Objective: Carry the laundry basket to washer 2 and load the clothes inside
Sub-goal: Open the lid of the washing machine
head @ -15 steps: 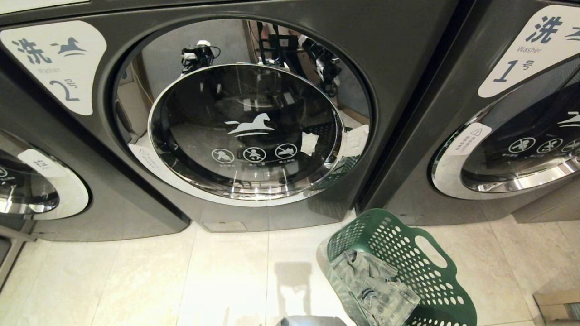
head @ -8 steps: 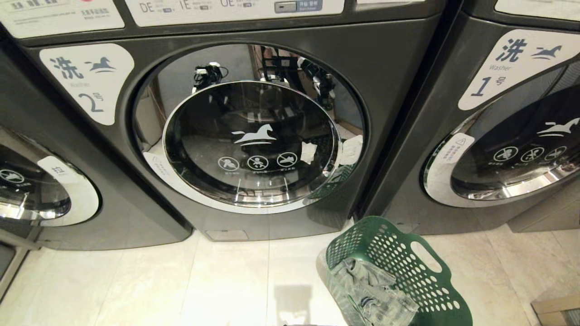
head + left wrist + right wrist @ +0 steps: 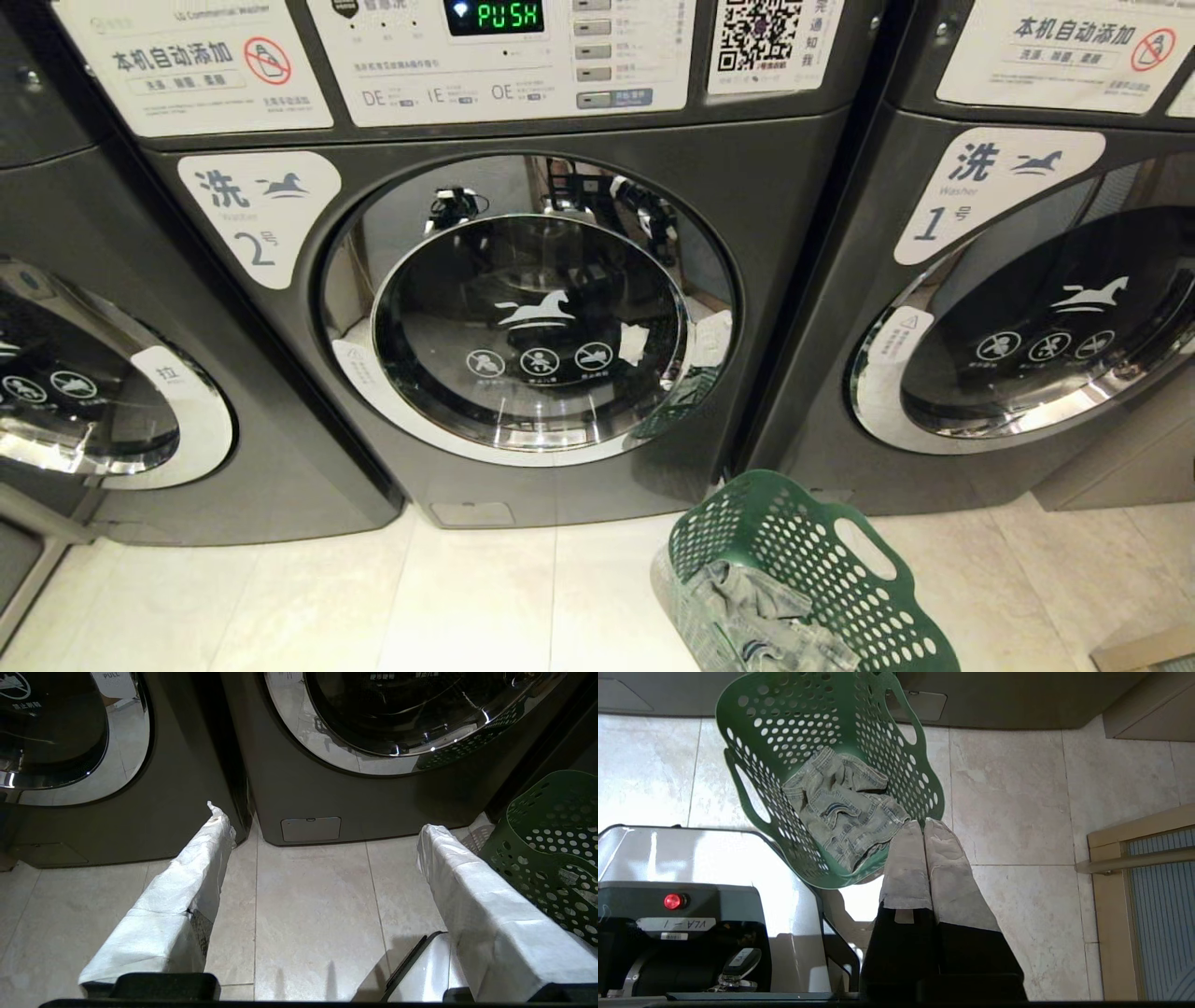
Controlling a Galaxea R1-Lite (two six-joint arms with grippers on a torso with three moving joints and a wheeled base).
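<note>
Gripping the green basket's (image 3: 822, 732) rim, right gripper (image 3: 923, 823) clamped; left gripper (image 3: 322, 821) spread empty.

Washer 2 door (image 3: 530, 336) closed — drum blocked; green basket (image 3: 803, 569) crowds floor (image 3: 467, 597) at right.

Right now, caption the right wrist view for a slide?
Right tool shut on green laundry basket rim, jeans inside.

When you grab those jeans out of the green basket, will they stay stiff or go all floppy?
Probably floppy: the jeans lie crumpled in folds inside the basket, so they would likely droop from a pinch. Denim looks thick, so perhaps a bit heavy for cloth. Not likely slippery, and nothing about them could roll.
</note>
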